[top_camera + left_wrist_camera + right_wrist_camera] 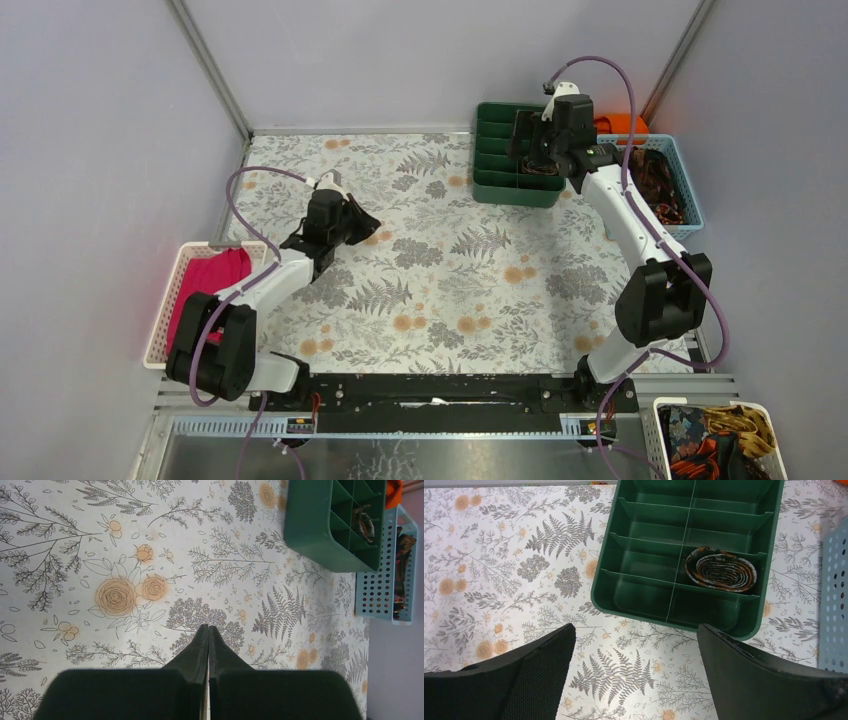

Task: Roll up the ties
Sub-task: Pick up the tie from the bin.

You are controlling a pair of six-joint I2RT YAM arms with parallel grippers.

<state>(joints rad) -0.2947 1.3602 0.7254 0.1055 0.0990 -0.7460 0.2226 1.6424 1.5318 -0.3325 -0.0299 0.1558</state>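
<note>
Floral tablecloth (430,280), green divided tray (634,611) holding one rolled tie (721,570) (right column)

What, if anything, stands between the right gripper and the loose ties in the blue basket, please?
Nothing visible does. The right gripper hangs open by the green divided tray, and the loose ties lie uncovered in the open-topped blue basket just beside that tray. Only the basket's wall lies between.

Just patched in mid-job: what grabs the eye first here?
One rolled tie sits coiled in the green tray at the far right, with the open right gripper hovering by it. A blue basket of loose ties lies beside the tray. The left gripper is shut above the floral tablecloth.
</note>
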